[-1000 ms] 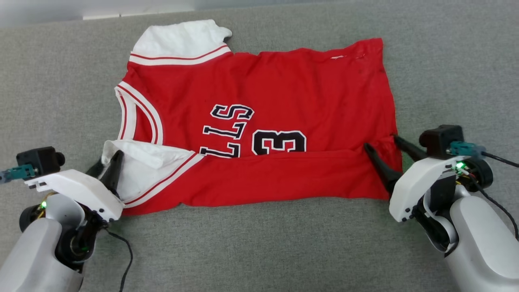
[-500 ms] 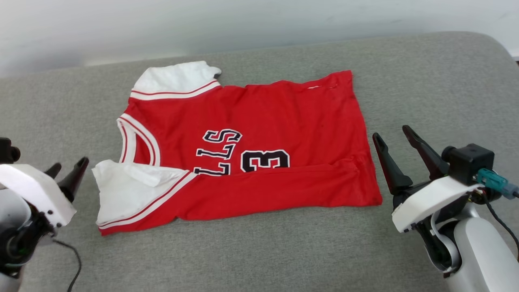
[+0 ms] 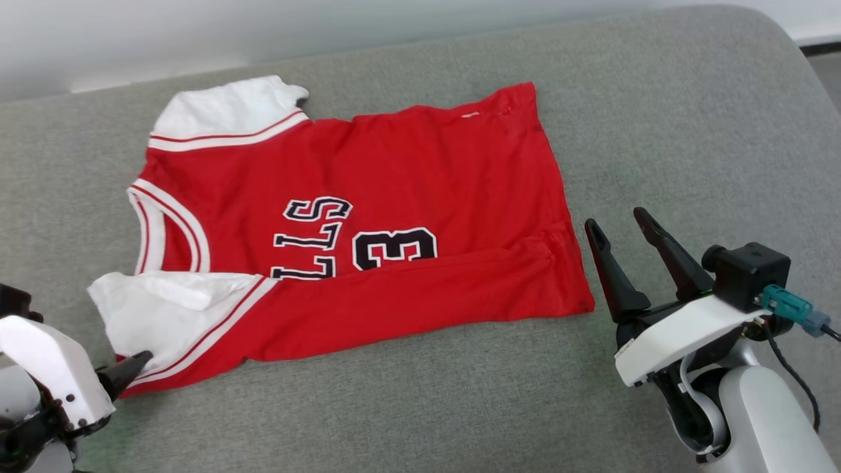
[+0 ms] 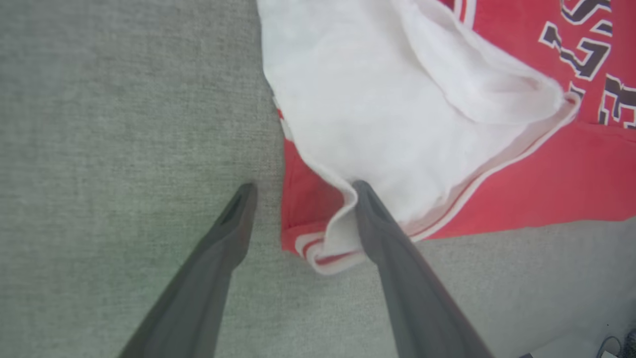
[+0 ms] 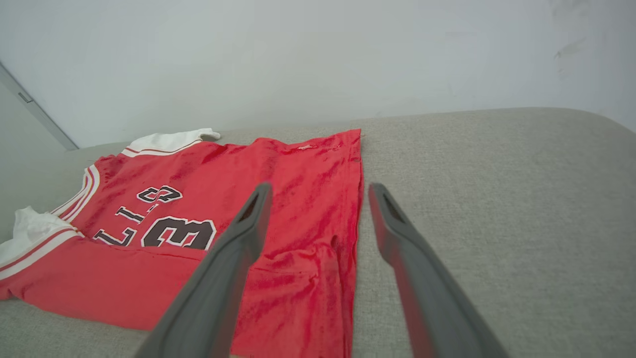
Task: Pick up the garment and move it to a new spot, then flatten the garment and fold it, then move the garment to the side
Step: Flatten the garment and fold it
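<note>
Centrally in the head view, the red garment (image 3: 394, 171) lies half-folded on a grey fabric surface (image 3: 657, 98), with the right end effector (image 3: 615, 218) at lower right, fingers apart beside its hem (image 3: 558, 217); left wrist view, the left end effector (image 4: 303, 185), fingers apart, straddles the white sleeve (image 4: 387, 99) corner; right wrist view, the hem runs through mid-frame.

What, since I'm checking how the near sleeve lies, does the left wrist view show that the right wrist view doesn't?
Left wrist view, not the right: the left gripper, open, one finger with its tip at the edge of the near white sleeve, and the striped hem curled over on itself. Right wrist view, not the left: the right gripper, open, the far sleeve, the number 3 and the wall. Both: the red garment, its lettering, the near white sleeve, the grey cushion.
</note>
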